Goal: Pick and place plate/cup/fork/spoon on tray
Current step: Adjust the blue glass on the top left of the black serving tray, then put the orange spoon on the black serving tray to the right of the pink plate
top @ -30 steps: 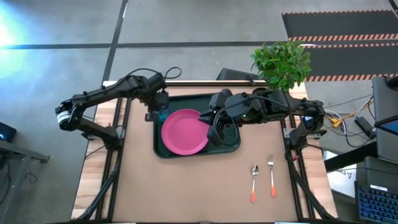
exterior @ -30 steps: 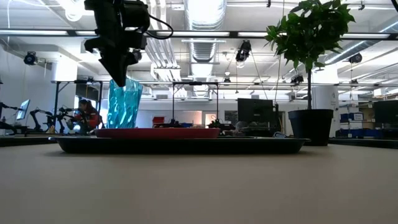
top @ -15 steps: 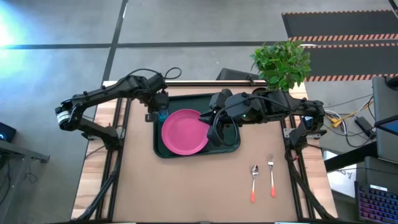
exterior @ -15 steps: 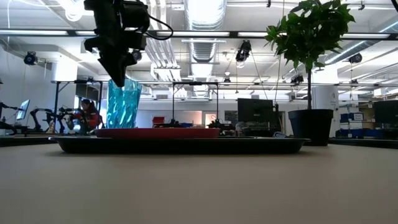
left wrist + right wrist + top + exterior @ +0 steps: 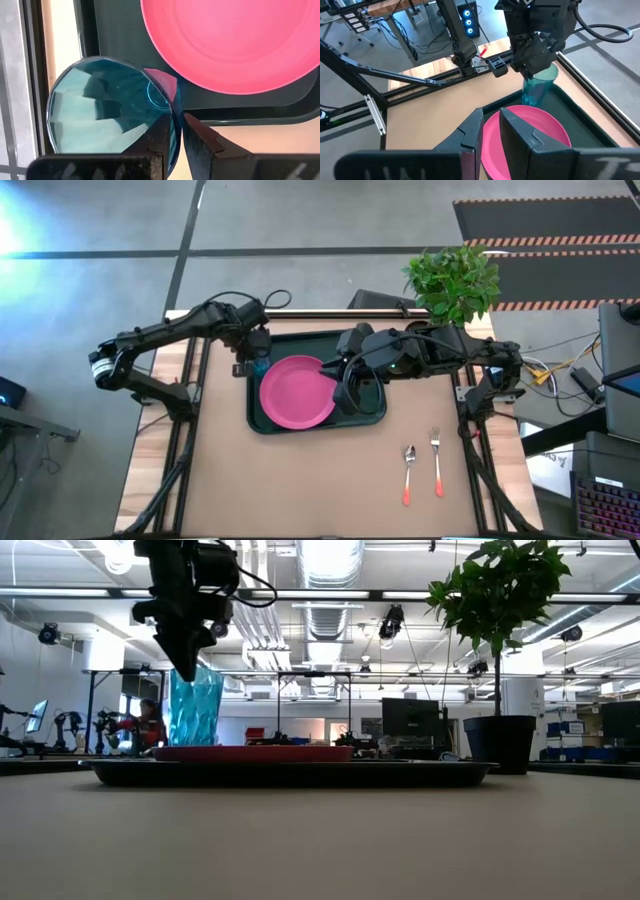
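On the counter [image 5: 300, 480] I see the dark green tray [image 5: 375, 415] carrying the pink plate [image 5: 295, 392]. My right claw [image 5: 341, 401] hovers empty high above that plate, jaws nearly closed. My left claw [image 5: 258, 360] clamps the teal cup's [image 5: 195, 705] wall above the tray's left end. The spoon [image 5: 409, 473] and fork [image 5: 437, 463] lie lengthwise, nearer the right arm.

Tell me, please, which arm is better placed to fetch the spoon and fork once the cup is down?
Probably the right: the spoon and fork lie on the table's right side, below the right gripper above the plate. The left gripper grips the cup.
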You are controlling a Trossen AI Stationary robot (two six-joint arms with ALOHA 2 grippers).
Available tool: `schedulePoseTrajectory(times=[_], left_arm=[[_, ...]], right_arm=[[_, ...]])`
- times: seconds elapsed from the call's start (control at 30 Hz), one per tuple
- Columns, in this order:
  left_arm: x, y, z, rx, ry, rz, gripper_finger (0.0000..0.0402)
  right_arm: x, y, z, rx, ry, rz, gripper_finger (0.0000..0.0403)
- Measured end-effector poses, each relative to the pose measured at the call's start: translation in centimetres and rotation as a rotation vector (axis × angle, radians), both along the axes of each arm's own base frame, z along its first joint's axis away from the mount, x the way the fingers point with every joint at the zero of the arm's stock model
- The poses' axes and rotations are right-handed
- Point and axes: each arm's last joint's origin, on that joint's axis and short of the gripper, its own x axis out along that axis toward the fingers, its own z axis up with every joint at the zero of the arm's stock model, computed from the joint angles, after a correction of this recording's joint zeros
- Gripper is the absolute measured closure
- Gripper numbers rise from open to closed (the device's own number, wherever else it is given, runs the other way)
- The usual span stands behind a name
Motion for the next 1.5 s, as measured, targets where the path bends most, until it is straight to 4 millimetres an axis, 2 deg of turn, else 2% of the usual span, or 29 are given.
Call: schedulePoseTrajectory(times=[0.23, 0.9, 1.03, 1.3, 1.5], left_arm=[[-0.1, 0.4, 0.2, 0.105, 0.042, 0.038, 0.0369], [0.2, 0.5, -0.2, 0.105, 0.004, 0.089, 0.0368], [0.2, 0.5, 0.0, 0.102, -0.003, 0.108, 0.035], [0.4, 0.6, 0.6, 0.112, -0.02, 0.104, 0.0284], [0.3, 0.6, 3.1, 0.142, -0.08, 0.106, 0.0271]], right_arm=[[0.0, 0.0, 0.0, -0.013, 0.002, 0.007, 0.0349], [0.1, 0.0, 0.1, -0.04, -0.008, 0.027, 0.0349], [0.1, 0.0, 0.1, -0.037, -0.008, 0.034, 0.0349], [0.0, 0.0, 0.1, -0.037, 0.0, 0.036, 0.0349], [-0.3, 0.0, -0.5, -0.045, 0.064, 0.033, 0.0349]])
